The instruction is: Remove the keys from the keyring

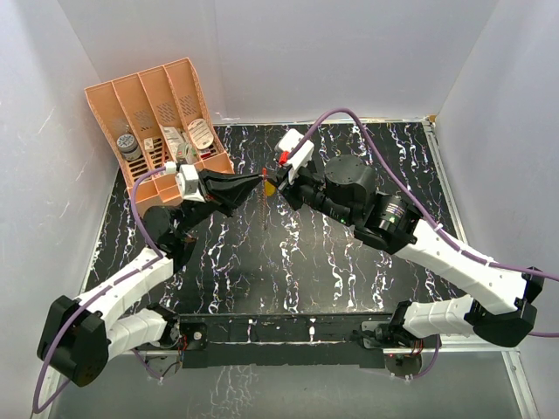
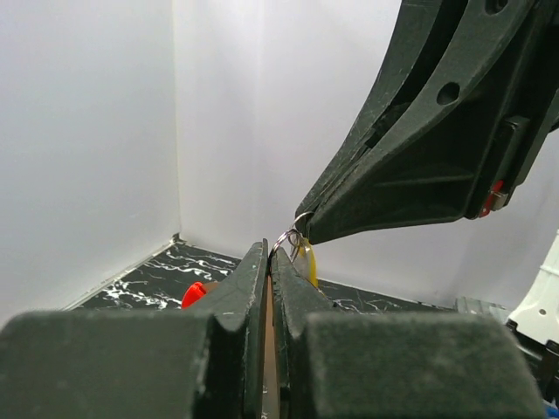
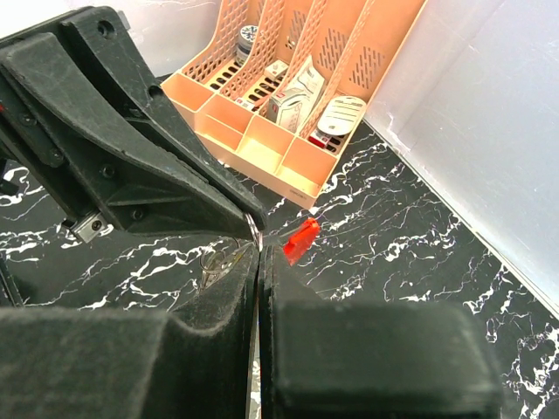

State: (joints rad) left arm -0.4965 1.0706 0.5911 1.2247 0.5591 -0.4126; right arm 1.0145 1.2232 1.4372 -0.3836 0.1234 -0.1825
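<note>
My two grippers meet tip to tip above the middle of the mat. The left gripper (image 1: 258,184) (image 2: 269,253) is shut, with the thin silvery keyring (image 2: 293,234) (image 3: 253,229) running into its tips. The right gripper (image 1: 278,185) (image 3: 259,253) is shut on the same ring from the other side. The yellow key (image 2: 307,259) (image 1: 270,187) hangs from the ring under the right gripper's tip. The red key (image 3: 302,240) (image 2: 194,293) sticks out on the far side of the tips, its grey blade reaching to the ring. A thin red strip (image 1: 264,202) hangs below the tips.
An orange slotted organiser (image 1: 158,98) (image 3: 301,166) with small items stands at the back left, close behind the left arm. White walls enclose the black marbled mat (image 1: 332,262) on three sides. The arm bases sit at the near edge.
</note>
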